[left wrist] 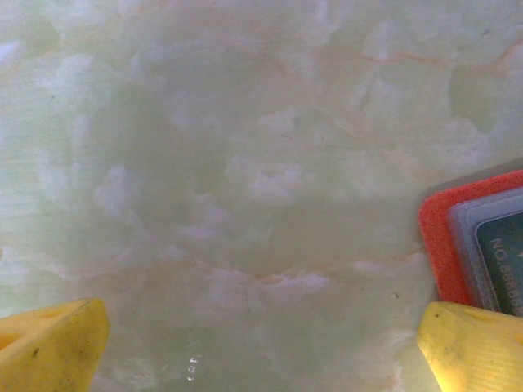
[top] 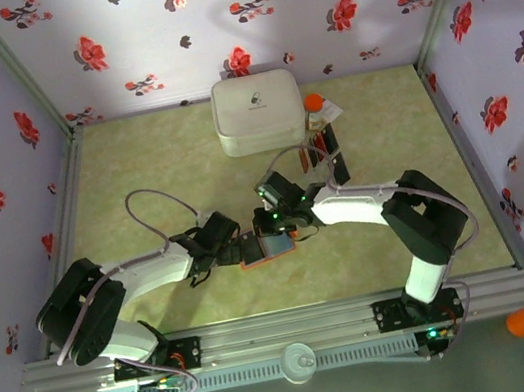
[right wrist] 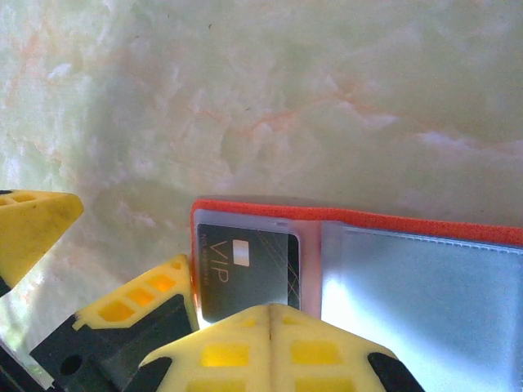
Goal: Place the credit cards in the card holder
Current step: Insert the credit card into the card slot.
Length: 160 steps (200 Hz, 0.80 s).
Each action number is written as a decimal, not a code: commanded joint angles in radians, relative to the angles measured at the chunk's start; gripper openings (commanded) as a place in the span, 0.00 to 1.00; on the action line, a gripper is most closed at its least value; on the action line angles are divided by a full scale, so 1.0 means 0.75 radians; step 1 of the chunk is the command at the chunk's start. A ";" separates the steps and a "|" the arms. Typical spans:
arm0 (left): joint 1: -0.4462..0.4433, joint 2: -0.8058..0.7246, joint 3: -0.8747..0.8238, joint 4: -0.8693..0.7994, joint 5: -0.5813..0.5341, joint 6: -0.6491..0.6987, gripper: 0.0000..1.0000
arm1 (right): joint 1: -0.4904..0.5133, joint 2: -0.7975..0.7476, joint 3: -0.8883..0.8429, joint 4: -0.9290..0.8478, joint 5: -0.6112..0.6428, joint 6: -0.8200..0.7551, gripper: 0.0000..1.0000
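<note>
Right gripper (right wrist: 270, 335): its fingers are stopped just short of fully closed, most likely on something thin, and it is hovering over the near edge of the open card holder (right wrist: 409, 226).
Left gripper (left wrist: 261, 351): its fingers are standing as wide apart as they go and gripping nothing, with the holder's orange corner lying just inside its right fingertip.
Card holder: it is lying opened flat on the table (right wrist: 327, 98) between the two grippers, its long side running crosswise right in front of the right fingertips.
VIP card (right wrist: 245, 273): this black card is already sitting in the holder's left pocket, just ahead-left of the right fingertips.
Loose credit cards (top: 333, 148): these are lying beyond the right gripper, beside the white case (top: 257, 110).
Nearer arm: judging from above, the right one is standing closer to the loose cards.
Count: one holder; one card pocketed; several loose red and black cards, too small to count exactly.
</note>
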 commanded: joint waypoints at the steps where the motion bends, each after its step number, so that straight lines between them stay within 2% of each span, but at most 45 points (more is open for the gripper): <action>1: 0.008 0.040 -0.030 0.035 0.011 0.016 1.00 | 0.001 0.043 -0.035 0.041 -0.002 0.014 0.06; 124: 0.008 0.043 -0.030 0.034 0.010 0.016 1.00 | 0.054 0.147 -0.037 0.103 -0.026 0.050 0.04; 160: 0.009 0.038 -0.029 0.032 0.011 0.017 1.00 | 0.051 0.088 -0.020 0.053 -0.015 0.032 0.04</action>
